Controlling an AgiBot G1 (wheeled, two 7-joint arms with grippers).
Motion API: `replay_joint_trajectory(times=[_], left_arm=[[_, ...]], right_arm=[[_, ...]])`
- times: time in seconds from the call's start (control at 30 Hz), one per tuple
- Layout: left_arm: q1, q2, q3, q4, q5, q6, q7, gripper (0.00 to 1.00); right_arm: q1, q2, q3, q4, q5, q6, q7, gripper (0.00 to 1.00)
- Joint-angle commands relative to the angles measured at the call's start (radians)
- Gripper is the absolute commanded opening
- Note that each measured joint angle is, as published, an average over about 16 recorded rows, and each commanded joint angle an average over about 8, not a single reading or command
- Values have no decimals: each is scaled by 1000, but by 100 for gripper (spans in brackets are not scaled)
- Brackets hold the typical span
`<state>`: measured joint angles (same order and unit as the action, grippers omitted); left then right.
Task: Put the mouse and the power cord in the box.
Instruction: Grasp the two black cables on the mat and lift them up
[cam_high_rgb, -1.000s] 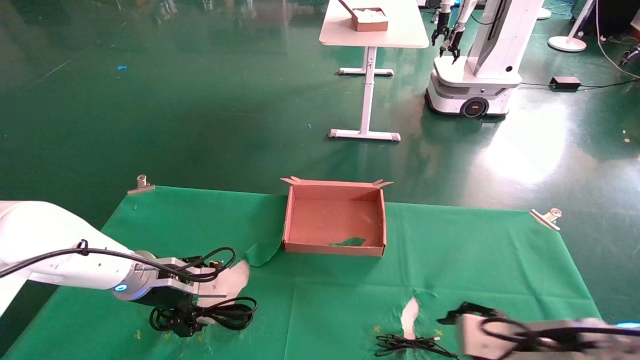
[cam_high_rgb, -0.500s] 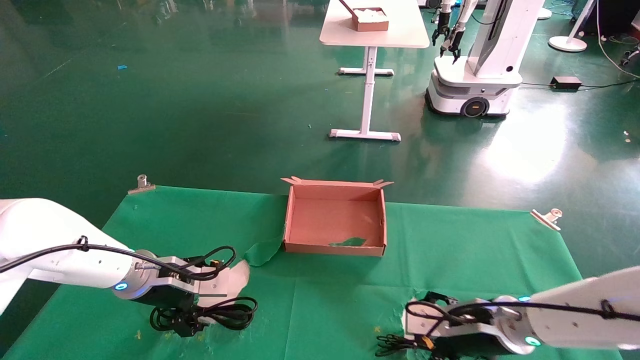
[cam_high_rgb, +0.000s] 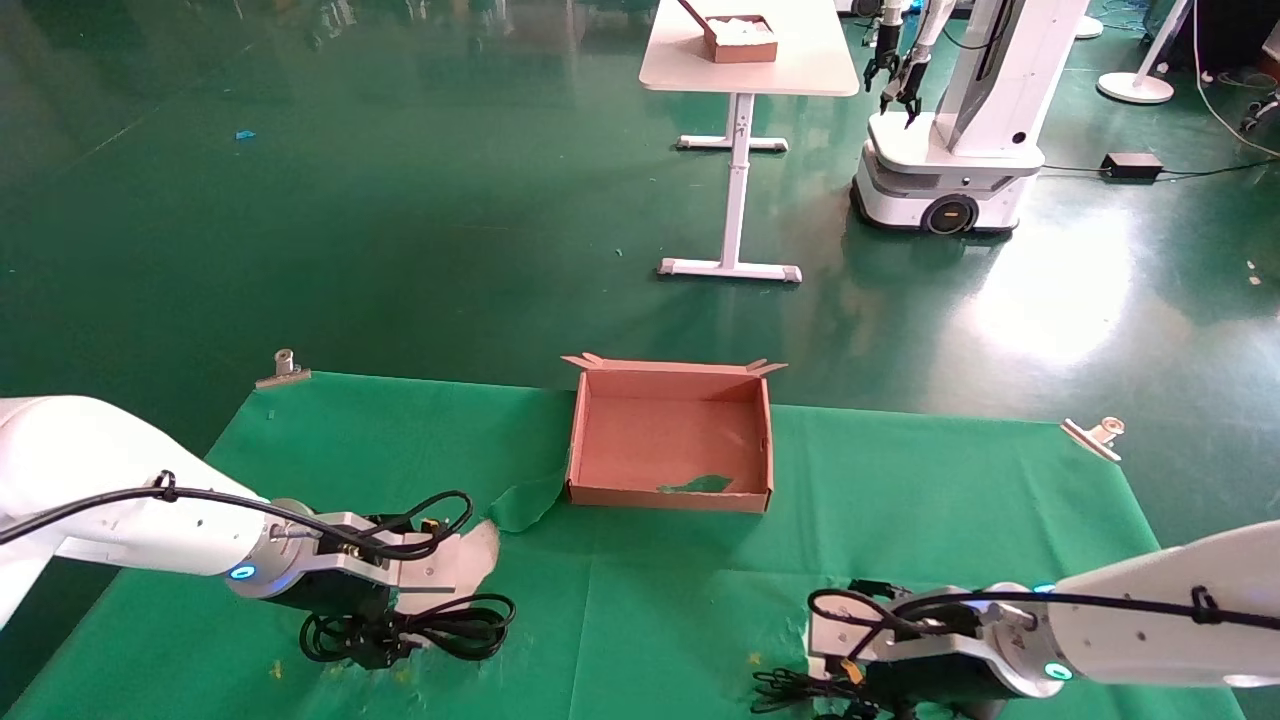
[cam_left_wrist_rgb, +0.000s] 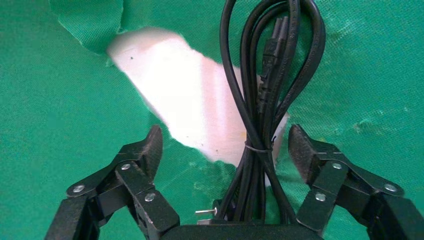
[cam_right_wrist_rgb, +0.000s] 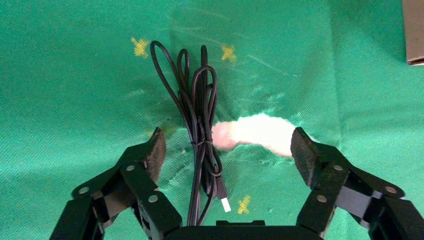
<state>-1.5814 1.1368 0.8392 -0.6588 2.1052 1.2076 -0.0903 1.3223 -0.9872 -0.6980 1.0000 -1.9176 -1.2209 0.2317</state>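
The power cord (cam_high_rgb: 455, 626) (cam_left_wrist_rgb: 260, 115), a thick black tied bundle, lies near the table's front left over a tear in the cloth. My left gripper (cam_high_rgb: 372, 648) (cam_left_wrist_rgb: 226, 145) is low over it, open, with one finger on each side of the bundle. At the front right lies a thin black wire bundle (cam_high_rgb: 790, 686) (cam_right_wrist_rgb: 197, 115) with a USB plug. My right gripper (cam_high_rgb: 852, 702) (cam_right_wrist_rgb: 228, 145) hangs open over that bundle. The mouse's body is out of view. The brown box (cam_high_rgb: 668, 495) stands open at the table's middle, holding neither item.
The green cloth has tears showing white table (cam_left_wrist_rgb: 185, 95) (cam_right_wrist_rgb: 260, 132). Yellow cross marks (cam_right_wrist_rgb: 229, 52) dot the cloth. Clamps (cam_high_rgb: 283, 368) (cam_high_rgb: 1095, 435) hold the far corners. Beyond stand a white table (cam_high_rgb: 745, 55) and another robot (cam_high_rgb: 950, 150).
My right arm has swung in from the lower right and now sits over the thin wire bundle. The left gripper has barely moved at the power cord.
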Motion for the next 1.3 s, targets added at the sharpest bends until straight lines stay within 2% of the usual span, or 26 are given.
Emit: replay_joint_trajectory(times=[0.03, 1.07, 1.3], left_arm=[[0, 0, 0, -1, 0, 0, 0, 0], [0, -3, -1, -6, -3, 2, -1, 0], [-53, -7, -25, -41, -42, 36, 11, 0]], right_arm=[[-1, 3, 1, 4, 2, -2, 1, 0], [-7, 12, 5, 20, 11, -8, 3, 0], [25, 34, 28, 20, 29, -8, 5, 0]])
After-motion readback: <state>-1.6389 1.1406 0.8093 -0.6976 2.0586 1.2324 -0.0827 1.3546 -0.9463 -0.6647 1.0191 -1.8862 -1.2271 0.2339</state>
